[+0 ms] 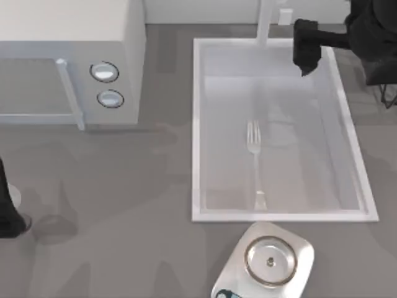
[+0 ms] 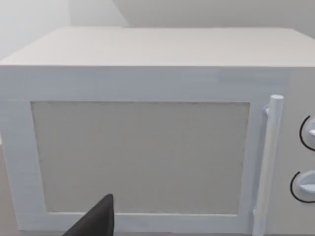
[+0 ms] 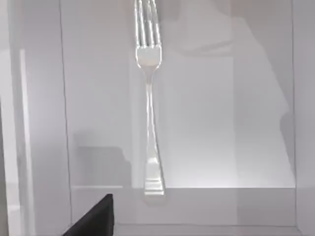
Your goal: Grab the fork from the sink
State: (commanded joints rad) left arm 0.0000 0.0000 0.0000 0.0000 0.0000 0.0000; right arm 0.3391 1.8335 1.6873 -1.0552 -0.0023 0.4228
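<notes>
The fork (image 1: 254,162) lies flat on the bottom of the sink (image 1: 197,124), lengthwise near the middle, tines toward the faucet post (image 1: 265,25) and handle end close to the near wall. The right wrist view looks down on the fork (image 3: 150,113) and the pale sink floor (image 3: 236,123). My right gripper (image 1: 306,54) hangs above the sink's far right corner, well away from the fork and holding nothing. My left arm (image 1: 7,211) is parked at the table's left edge.
A white microwave (image 1: 68,62) with two round knobs stands at the far left, and its door (image 2: 142,157) faces the left wrist camera. A small metal scale (image 1: 267,261) sits just in front of the sink's near rim.
</notes>
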